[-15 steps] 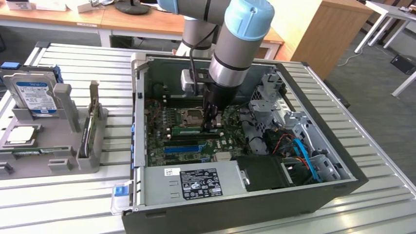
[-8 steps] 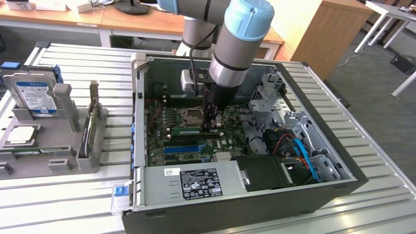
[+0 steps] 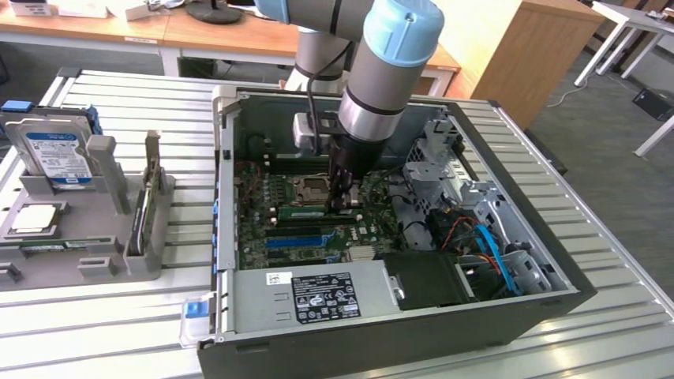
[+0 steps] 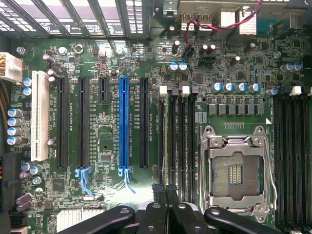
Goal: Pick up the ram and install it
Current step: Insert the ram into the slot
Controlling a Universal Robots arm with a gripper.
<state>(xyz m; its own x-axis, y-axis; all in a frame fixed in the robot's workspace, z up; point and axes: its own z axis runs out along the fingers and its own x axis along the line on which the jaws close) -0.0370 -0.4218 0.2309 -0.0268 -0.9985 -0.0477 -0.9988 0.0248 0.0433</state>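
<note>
An open computer case (image 3: pixel 316 355) lies on a slatted metal surface (image 3: pixel 106 332). Its motherboard (image 4: pixel 109 146) carries a blue slot (image 4: pixel 124 126), a white slot (image 4: pixel 39 117) and an empty processor socket (image 4: pixel 236 170). Beside the case, a grey rack (image 3: pixel 100 264) holds a hard drive (image 3: pixel 53 154) and a silver chip (image 3: pixel 31 219).

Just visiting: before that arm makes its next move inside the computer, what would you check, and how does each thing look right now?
1. Hand shut: ok.
2. Hand down at the memory slots, beside the processor socket: ok.
3. Green memory stick lying along a slot: ok.
4. Memory stick pressed fully home: cannot tell.
5. Hand actually gripping the memory stick: cannot tell.
6. Blue cables clear of the arm: ok.
</note>
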